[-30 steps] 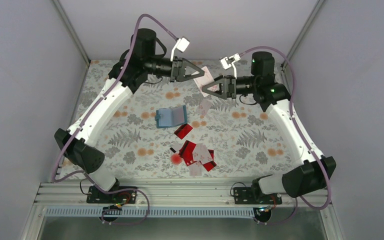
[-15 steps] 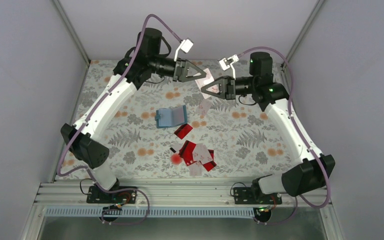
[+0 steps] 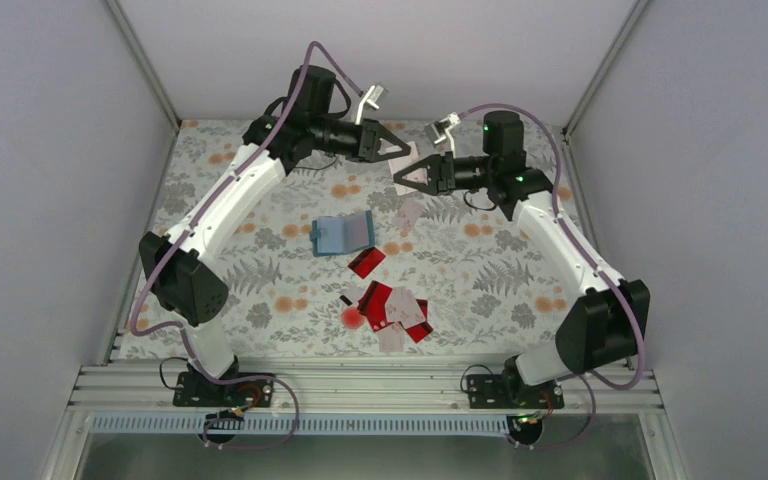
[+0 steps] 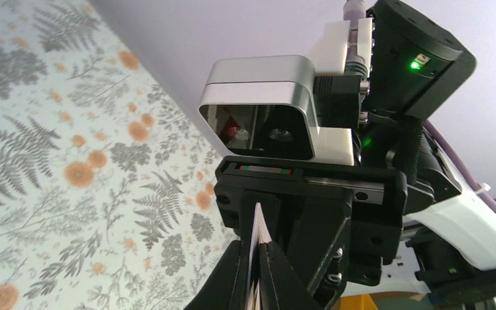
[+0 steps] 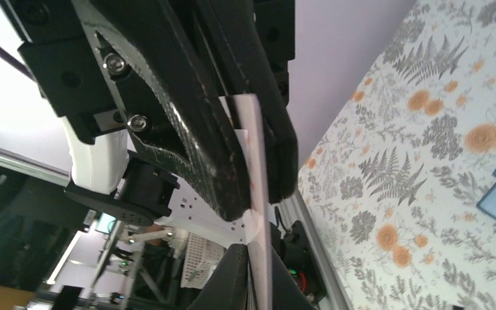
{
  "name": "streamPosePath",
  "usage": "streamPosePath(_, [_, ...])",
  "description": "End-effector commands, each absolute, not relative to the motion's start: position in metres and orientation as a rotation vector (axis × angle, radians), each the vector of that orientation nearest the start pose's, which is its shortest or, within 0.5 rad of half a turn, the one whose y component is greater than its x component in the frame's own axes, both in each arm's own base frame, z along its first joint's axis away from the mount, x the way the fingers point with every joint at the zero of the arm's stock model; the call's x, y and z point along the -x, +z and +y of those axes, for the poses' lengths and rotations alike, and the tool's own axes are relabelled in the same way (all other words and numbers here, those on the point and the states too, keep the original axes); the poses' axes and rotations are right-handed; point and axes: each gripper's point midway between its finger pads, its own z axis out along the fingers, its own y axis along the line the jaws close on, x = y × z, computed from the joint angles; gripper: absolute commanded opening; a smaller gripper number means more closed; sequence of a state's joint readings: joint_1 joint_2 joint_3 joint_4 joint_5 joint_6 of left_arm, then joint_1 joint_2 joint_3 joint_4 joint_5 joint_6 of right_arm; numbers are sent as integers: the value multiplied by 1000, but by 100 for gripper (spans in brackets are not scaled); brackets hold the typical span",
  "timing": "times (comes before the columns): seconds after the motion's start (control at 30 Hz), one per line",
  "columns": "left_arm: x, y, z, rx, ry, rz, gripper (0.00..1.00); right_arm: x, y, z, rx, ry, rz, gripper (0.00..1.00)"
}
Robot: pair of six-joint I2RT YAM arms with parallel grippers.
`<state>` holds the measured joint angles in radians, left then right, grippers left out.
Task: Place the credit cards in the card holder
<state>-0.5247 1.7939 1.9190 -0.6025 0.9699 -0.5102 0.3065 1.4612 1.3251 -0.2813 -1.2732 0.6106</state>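
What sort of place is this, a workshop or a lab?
Most likely a robot test cell in a lab: plain grey walls box it in, two robot arms are bolted to a metal rail at the near edge, and credit cards lie staged on a floral cloth.

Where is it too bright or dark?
Right wrist view: the left tool, pinching a pale card, looms dark and close, washed-out white behind it; left wrist view: a green light glows on the right arm; top view: even light, faint shadows.
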Motion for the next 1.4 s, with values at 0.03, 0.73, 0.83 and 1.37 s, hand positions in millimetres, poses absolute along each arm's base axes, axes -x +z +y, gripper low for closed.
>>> streamPosePath(0.03, [-343, 339, -350, -510, -1571, 2301, 8, -299, 335, 274, 513, 1950, 2127, 4])
streamPosePath(0.73, [-375, 351, -319, -271, -1566, 2258, 88, -326, 342, 279, 440, 1996, 2157, 4])
streamPosePath(0.83, [-374, 361, -314, -272, -1588, 2200, 92, -328, 341, 279, 433, 1993, 2160, 4])
streamPosePath(1.37, [-353, 391, -305, -288, -1713, 1985, 62, -351, 357, 284, 406, 1994, 2144, 4])
